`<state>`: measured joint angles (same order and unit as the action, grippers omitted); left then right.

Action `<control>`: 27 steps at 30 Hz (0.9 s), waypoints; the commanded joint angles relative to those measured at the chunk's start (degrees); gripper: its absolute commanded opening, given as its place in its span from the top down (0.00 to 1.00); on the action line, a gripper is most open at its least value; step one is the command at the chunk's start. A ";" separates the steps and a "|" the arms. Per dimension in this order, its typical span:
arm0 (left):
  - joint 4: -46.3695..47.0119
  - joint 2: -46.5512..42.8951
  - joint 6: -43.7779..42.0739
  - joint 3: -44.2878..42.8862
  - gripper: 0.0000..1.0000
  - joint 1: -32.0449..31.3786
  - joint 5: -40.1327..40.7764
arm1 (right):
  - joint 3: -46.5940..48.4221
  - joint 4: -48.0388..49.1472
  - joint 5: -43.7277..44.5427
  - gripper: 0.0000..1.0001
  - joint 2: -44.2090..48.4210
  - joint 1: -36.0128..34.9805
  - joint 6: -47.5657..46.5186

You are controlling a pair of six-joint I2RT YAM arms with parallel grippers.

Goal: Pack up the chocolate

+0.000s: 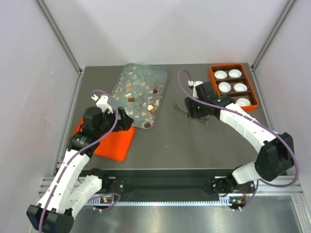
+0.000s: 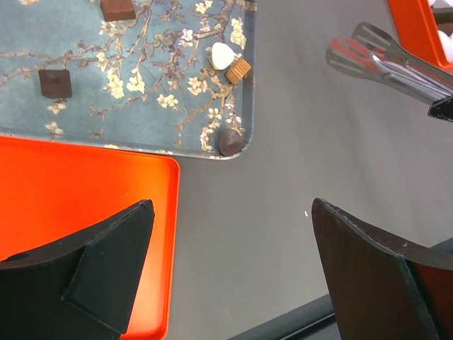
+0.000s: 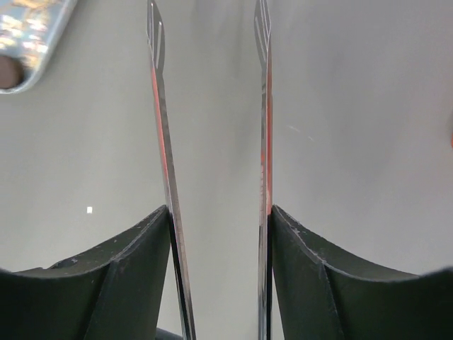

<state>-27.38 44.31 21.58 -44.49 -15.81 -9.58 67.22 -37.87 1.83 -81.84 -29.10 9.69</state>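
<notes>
Zero cups [image 1: 224,87], right of the right pincer [image 3: 219,209], appear filled. All visible chocolate [image 2: 231,142] lies ahead of the wide left pincer [image 2: 232,205]. Right pincer clamps empty tongs [image 2: 354,60].

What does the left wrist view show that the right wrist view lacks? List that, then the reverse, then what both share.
Left wrist only: the open left hand, an orange tray, and several chocolates on the floral tray, including a caramel cup and a dark square.
Right wrist only: the right hand gripping the tongs by both arms, blades apart.
Both: the tongs, the floral tray's corner with its round dark chocolate, and the grey table.
</notes>
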 commanded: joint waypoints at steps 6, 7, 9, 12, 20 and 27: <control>2.33 -2.83 0.30 0.55 0.02 -0.27 1.05 | 4.50 9.81 -1.39 0.48 2.39 -10.00 -1.69; 2.15 -2.92 0.13 0.37 0.03 -0.27 1.41 | 4.50 11.66 -1.47 0.48 2.04 -10.44 -1.78; 1.98 -3.00 -0.05 0.37 0.03 -0.27 2.02 | 5.11 13.16 -1.47 0.49 0.37 -11.67 -2.31; 1.54 -3.01 -0.31 0.19 0.03 -0.27 2.55 | 6.87 14.40 -1.39 0.50 -2.61 -12.82 -3.36; 0.04 -3.53 -0.58 -0.51 0.04 -0.27 6.68 | 9.51 14.40 -0.51 0.52 -9.29 -14.93 -4.60; 0.04 -3.62 -0.67 -0.60 0.04 -0.27 7.12 | 8.89 14.14 0.11 0.54 -11.41 -15.63 -4.86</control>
<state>-28.23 41.50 21.91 -43.81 -15.86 -3.42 73.60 -26.17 0.93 -92.95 -43.75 5.80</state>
